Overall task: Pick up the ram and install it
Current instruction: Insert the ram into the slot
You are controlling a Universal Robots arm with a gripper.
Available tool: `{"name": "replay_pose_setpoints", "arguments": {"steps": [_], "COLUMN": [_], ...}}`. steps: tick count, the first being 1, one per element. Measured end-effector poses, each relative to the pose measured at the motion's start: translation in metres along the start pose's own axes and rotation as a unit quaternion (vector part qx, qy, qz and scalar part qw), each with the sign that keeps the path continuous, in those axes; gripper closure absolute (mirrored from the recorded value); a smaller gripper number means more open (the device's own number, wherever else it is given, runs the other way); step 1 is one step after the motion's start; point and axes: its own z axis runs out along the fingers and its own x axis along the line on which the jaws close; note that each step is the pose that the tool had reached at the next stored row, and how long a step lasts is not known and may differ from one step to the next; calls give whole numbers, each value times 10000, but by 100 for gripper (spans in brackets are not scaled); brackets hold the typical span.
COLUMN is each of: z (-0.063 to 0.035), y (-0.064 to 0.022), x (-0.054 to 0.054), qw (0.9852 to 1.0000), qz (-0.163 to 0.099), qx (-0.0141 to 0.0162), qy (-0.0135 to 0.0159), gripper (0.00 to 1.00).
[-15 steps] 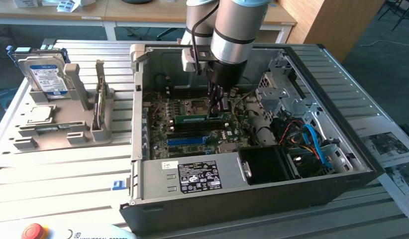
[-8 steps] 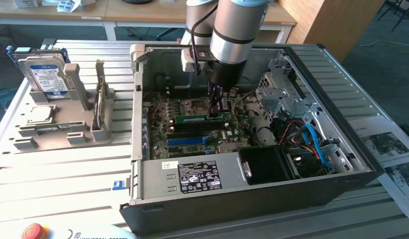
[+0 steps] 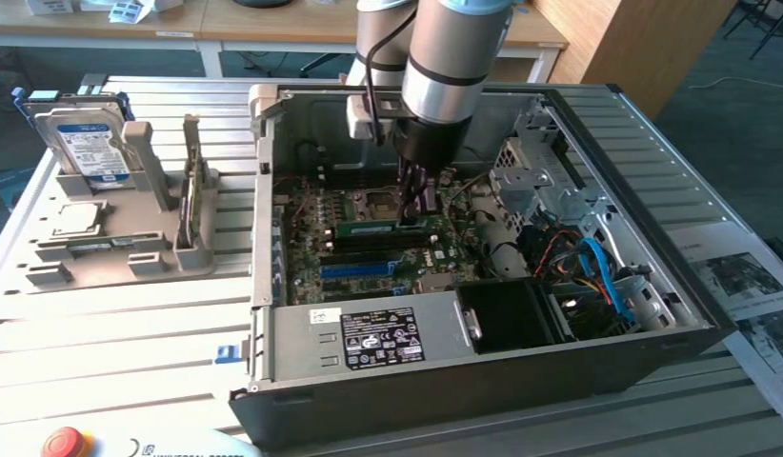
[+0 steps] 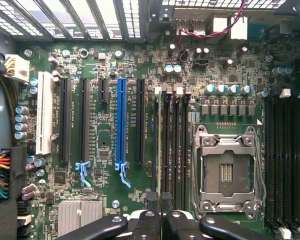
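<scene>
The ram (image 3: 366,228) is a thin green stick standing on edge in a memory slot of the motherboard (image 3: 303,271), inside the open computer case (image 3: 493,381). In the wrist view the ram (image 4: 159,145) appears edge-on as a narrow green line in the slot beside the black slots. My gripper (image 3: 417,217) reaches straight down into the case at the ram's end toward the exterior view's right. Its fingers are shut, and the tips (image 4: 160,200) sit right at that end of the stick. Whether they pinch the ram or only rest on it, I cannot tell.
A long blue slot (image 4: 121,120) and a CPU socket (image 4: 227,170) flank the memory slots. The power supply (image 3: 366,338), cables (image 3: 595,276) and drive cage (image 3: 544,181) crowd the case. A hard drive (image 3: 87,143) stands in a grey holder (image 3: 112,248) outside. A red button (image 3: 64,443) sits at the table's front.
</scene>
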Motion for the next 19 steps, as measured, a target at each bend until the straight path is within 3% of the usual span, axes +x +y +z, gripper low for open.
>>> {"name": "replay_pose_setpoints", "arguments": {"steps": [11,19], "z": [37,37], "y": [-1,-15], "x": [1,0], "qw": [10000,10000], "qz": [2,2], "qx": [-1,-37], "qy": [0,1], "gripper": [88,88]}}
